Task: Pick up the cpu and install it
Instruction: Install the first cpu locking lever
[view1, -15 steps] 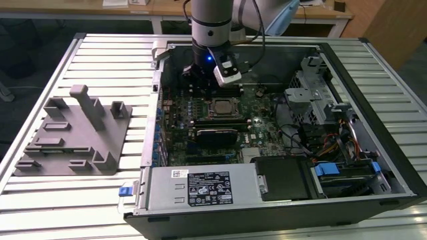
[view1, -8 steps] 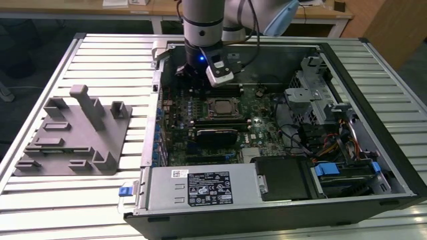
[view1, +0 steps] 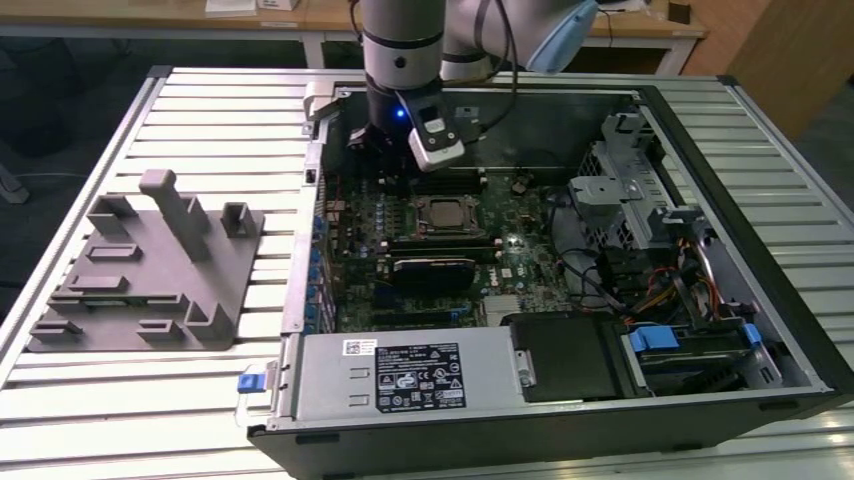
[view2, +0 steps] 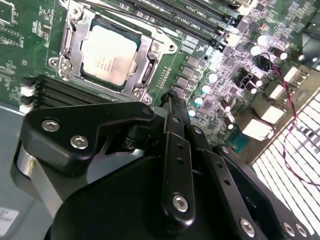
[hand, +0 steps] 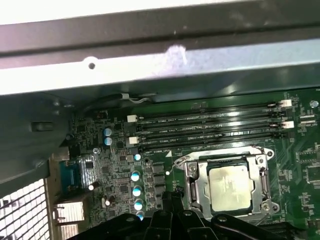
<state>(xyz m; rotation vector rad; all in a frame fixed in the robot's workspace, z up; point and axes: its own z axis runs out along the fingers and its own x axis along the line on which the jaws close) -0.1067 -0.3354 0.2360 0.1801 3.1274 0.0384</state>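
Silvery cpu (view2: 107, 54) sits in its socket (view2: 75, 30); black pincer (view2: 170, 102) closed, empty, tips partly hidden.

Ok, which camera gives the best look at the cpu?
The second wrist view: the cpu sits large and unobstructed in its socket. The first wrist view shows it smaller, and the exterior view shows it tiny beneath the arm.

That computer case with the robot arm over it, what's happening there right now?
A robot arm is working inside an open computer case on a slatted table. The cpu already sits in the motherboard socket. The gripper hangs just above the board beside the socket, holding nothing. A grey fixture stands on the table at the exterior view's left.
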